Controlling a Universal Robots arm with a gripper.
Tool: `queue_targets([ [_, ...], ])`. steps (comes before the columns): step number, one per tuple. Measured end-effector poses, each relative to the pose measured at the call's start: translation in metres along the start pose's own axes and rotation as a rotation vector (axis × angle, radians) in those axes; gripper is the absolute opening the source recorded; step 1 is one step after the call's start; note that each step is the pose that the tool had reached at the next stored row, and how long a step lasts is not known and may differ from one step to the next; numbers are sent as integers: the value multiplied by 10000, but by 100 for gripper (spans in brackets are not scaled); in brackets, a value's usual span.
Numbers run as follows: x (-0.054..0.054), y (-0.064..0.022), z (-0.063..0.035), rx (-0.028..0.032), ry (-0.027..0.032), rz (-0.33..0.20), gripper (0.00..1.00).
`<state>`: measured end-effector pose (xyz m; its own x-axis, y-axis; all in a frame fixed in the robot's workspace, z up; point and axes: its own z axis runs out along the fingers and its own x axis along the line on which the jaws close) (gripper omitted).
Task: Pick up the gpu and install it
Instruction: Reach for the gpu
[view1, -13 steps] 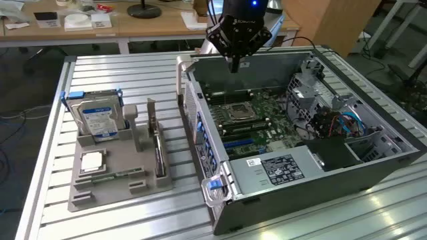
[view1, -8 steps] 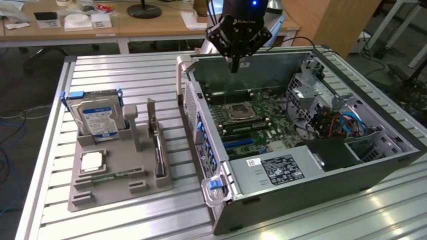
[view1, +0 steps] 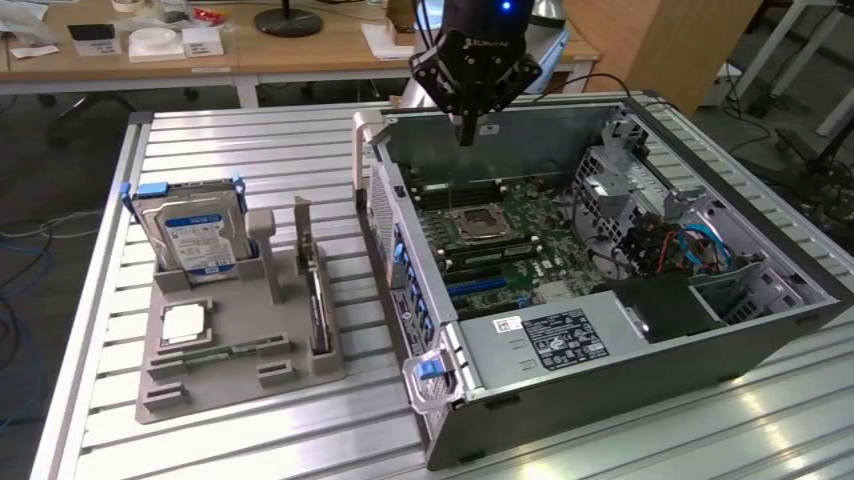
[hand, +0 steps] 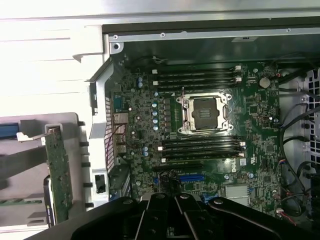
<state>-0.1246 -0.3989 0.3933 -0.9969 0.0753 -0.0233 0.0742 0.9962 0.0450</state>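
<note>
The gpu (view1: 316, 300) stands on edge in a slot of the grey holder tray (view1: 214, 390), its silver bracket at the far end. In the wrist view the gpu (hand: 57, 172) appears as a green card beside the case wall. My gripper (view1: 466, 135) hangs above the far side of the open computer case (view1: 587, 350), well apart from the gpu. Its fingers are shut with nothing between them. The gripper (hand: 176, 199) looks down on the motherboard (hand: 150, 125), with its empty processor socket (hand: 206, 114) and a blue card slot (hand: 192, 177).
On the tray also stand a silver hard drive (view1: 198, 235), a processor chip (view1: 184, 322) and a thin memory stick (view1: 220, 350). Cables (view1: 681, 250) and drive cages fill the case towards the exterior view's right. A wooden desk (view1: 267, 50) stands behind the slatted metal table (view1: 240, 150).
</note>
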Motion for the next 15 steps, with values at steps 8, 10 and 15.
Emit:
queue_targets([
  [8,120,-9,-3,2,0,-1,11],
  [10,156,-12,-3,2,-1,0,11],
  [15,240,-18,-5,2,-1,-1,11],
])
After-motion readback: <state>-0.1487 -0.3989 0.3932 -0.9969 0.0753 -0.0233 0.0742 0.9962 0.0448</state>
